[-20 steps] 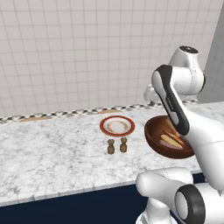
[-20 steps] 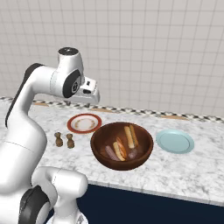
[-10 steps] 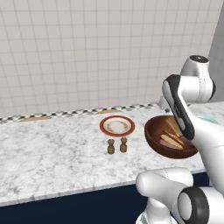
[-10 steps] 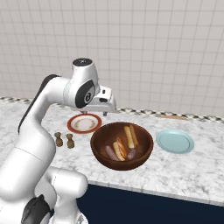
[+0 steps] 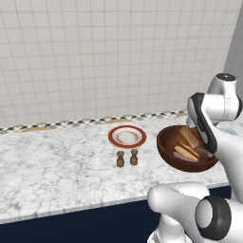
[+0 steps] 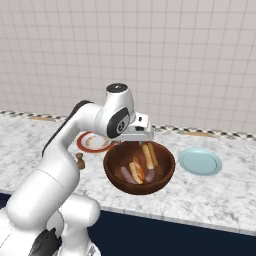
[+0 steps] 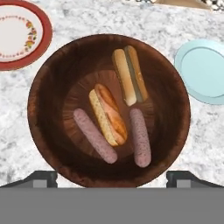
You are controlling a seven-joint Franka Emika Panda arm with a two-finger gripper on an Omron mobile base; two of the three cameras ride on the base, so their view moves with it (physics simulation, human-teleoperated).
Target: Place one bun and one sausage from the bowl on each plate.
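Observation:
The dark reddish-brown bowl (image 7: pixel 47 109) (image 6: pixel 114 169) (image 5: pixel 164 142) sits on the marble counter. It holds two buns (image 7: pixel 129 75) (image 7: pixel 108 115) and two sausages (image 7: pixel 94 135) (image 7: pixel 140 137). My gripper (image 7: pixel 112 177) (image 6: pixel 138 144) hangs open just above the bowl, nothing between its fingers, which stand wide near the bowl's near rim. The red-rimmed plate (image 7: pixel 43 31) (image 5: pixel 114 137) (image 6: pixel 92 143) lies bare to the bowl's left. The teal plate (image 7: pixel 204 70) (image 6: pixel 200 161) lies bare to its right.
Two small brown shakers (image 5: pixel 120 159) (image 5: pixel 134 156) stand in front of the red-rimmed plate. A tiled wall with a checkered strip (image 5: pixel 71 123) backs the counter. The counter's front edge (image 6: pixel 200 220) runs close below the bowl.
The arm has swung right, from over the red-rimmed plate to over the bowl. The jaws have stayed wide.

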